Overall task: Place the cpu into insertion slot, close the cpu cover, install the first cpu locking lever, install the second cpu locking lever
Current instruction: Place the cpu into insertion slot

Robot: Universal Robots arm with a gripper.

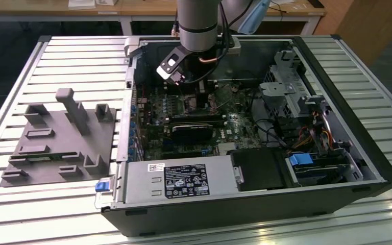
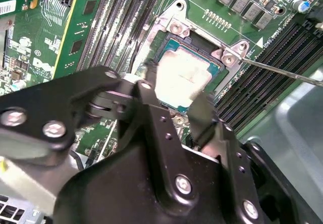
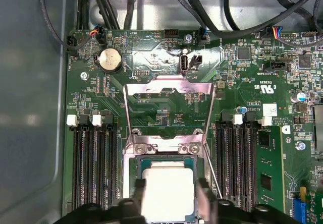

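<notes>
First wrist view: black jaws open around cpu (image 3: 168, 186), flat square, dull silver top, in insertion slot (image 3: 129, 168), grey metal rim, green board (image 3: 242, 95). cpu cover (image 3: 169, 88), thin shiny frame, flipped open. Exterior view: grey arm (image 1: 199, 20) upper middle.

Open PC case (image 1: 250, 209) on slatted table (image 1: 46, 214), grey fixture (image 1: 46, 148) beside it.
Fixture at exterior view's left; labelled PSU (image 1: 148, 186) along case edge; black heatsink (image 1: 192, 132) mid-board; coin cell (image 3: 109, 60) near cables (image 3: 101, 2).
</notes>
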